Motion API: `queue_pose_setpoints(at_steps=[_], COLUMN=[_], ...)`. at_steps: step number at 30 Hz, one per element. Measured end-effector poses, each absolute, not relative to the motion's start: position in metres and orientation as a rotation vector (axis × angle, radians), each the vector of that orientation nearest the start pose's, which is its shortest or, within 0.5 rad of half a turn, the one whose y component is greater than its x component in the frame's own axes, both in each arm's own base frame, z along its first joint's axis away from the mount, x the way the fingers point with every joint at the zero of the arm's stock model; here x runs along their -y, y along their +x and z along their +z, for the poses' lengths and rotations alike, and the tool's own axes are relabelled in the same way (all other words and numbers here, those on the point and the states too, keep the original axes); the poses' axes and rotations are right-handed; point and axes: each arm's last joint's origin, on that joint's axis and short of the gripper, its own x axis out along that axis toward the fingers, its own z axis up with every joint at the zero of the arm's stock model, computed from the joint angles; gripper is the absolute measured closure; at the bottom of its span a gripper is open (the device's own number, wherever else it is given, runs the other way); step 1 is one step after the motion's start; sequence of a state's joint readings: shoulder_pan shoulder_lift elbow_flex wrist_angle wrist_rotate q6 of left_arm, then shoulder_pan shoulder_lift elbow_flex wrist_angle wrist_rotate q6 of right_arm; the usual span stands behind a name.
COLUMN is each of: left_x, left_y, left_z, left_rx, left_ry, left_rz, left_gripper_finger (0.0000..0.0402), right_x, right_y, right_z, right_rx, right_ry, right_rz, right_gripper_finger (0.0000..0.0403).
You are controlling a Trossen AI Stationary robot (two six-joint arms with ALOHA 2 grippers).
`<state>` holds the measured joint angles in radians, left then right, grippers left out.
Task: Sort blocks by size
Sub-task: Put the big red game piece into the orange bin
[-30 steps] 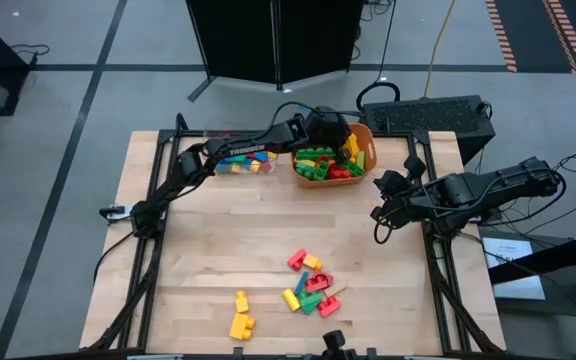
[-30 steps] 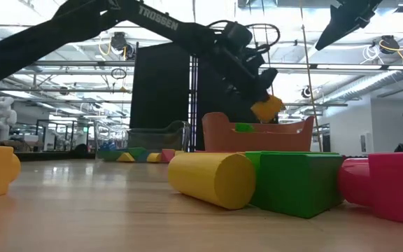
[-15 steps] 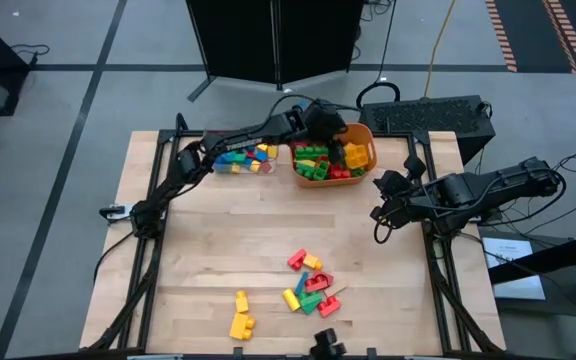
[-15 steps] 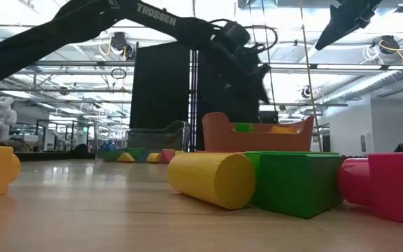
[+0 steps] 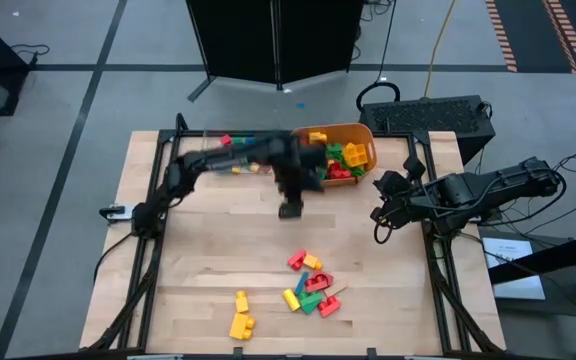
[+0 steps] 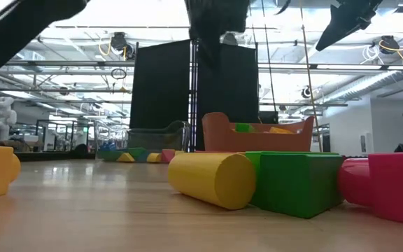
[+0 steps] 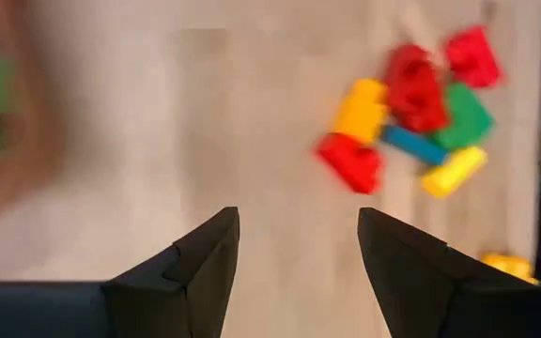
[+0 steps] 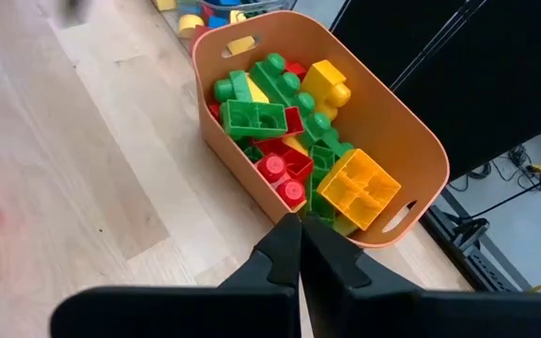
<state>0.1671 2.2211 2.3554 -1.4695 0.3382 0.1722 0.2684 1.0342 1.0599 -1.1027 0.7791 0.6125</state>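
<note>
Black fingers of the left gripper [image 7: 294, 272] stand apart with nothing between them, tipped down at bare wood, presumably because the next pick lies ahead: the loose blocks [image 7: 411, 113] in red, yellow, green and blue, well short of the jaws. Behind it sits the orange tub [image 5: 346, 135] heaped with bigger bricks; the right gripper [image 8: 299, 246], jaws pressed together, waits beside that tub.

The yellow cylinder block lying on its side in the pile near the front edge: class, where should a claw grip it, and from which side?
Grip the yellow cylinder block across its curved middle, coming straight down from above. It lies on its side, and the green block crowds one end, so ends are poorly reachable.
</note>
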Motion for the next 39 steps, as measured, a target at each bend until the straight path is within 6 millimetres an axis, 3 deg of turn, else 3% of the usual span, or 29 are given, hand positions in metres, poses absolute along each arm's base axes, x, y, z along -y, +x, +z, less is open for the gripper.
queue_pose_setpoints(at_steps=[5,8,10,14,17,24,29,34,39], left_x=[0.003,0.026,0.032,0.034,0.047,0.075,0.077,0.083,0.098], left_y=[0.451,0.453,0.453,0.442,0.431,0.418,0.404,0.402,0.404], left_z=[0.307,0.288,0.276,0.280,0.277,0.248,0.213,0.186,0.182], left_rx=[-1.206,-1.251,-1.287,-1.273,-1.282,-1.154,-1.204,-1.140,-1.065], left_ry=[-0.045,-0.080,-0.140,-0.197,-0.186,-0.269,-0.275,-0.333,-0.389], left_rz=[-0.201,-0.128,-0.087,0.034,0.136,0.254,0.324,0.324,0.278], left_gripper_finger=[0.0180,0.0180,0.0180,0.0180,0.0180,0.0180,0.0180,0.0180,0.0180], right_x=[-0.026,-0.026,-0.027,-0.027,-0.027,-0.027,-0.027,-0.027,-0.028], right_y=[0.170,0.170,0.170,0.170,0.170,0.170,0.170,0.170,0.171], right_z=[0.319,0.318,0.318,0.318,0.318,0.318,0.318,0.318,0.318], right_rx=[-0.757,-0.765,-0.773,-0.783,-0.785,-0.784,-0.781,-0.771,-0.771], right_ry=[0.020,0.028,0.038,0.020,0.014,0.016,0.021,0.049,0.079], right_rz=[-0.701,-0.689,-0.676,-0.664,-0.661,-0.662,-0.663,-0.669,-0.658], right_gripper_finger=[0.0399,0.0399,0.0399,0.0399,0.0399,0.0399,0.0399,0.0399,0.0399])
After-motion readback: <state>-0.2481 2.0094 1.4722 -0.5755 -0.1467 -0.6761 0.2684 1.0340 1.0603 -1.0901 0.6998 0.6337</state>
